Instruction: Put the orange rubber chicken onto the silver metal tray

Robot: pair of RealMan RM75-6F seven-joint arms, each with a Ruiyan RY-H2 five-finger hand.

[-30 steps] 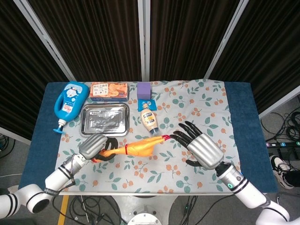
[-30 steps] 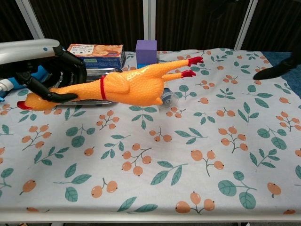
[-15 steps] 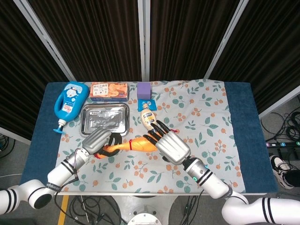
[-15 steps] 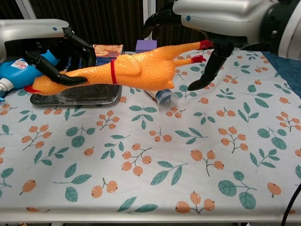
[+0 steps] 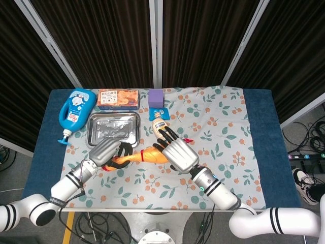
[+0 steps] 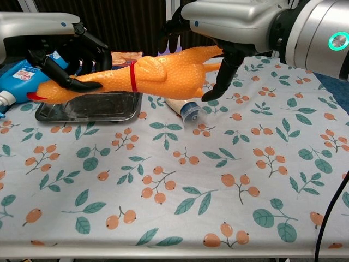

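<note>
The floral-clothed counter [image 5: 223, 127] carries the silver metal tray [image 5: 114, 129]. Chest view shows the orange rubber chicken [image 6: 147, 76] lifted above it, left hand [image 6: 65, 52] gripping its neck, right hand [image 6: 218, 33] cupped over its body with fingers spread; head view hides the gap.

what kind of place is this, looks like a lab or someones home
Most likely a robot lab, not a home: black curtains on metal poles enclose the table, cables trail on the floor, and unrelated props, such as a rubber chicken and a metal tray, are on or above a floral cloth.
</note>
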